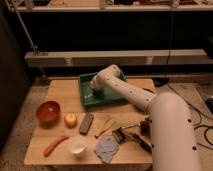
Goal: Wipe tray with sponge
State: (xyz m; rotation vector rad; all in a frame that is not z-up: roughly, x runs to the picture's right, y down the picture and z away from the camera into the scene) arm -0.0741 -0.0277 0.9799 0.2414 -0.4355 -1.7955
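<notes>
Down in the green tray (pixel 114 98), gripper (pixel 96 87) sits low, likely for wiping contact; jaws hidden behind wrist, state can't tell.

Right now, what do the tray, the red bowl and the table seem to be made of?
Tray: likely plastic, uniform green with a molded raised rim. Bowl: probably plastic or glazed ceramic; even red, finish hard to tell. Table: wood or wood laminate, pale tan, matte. The gripper is down in the tray's left half.
</notes>
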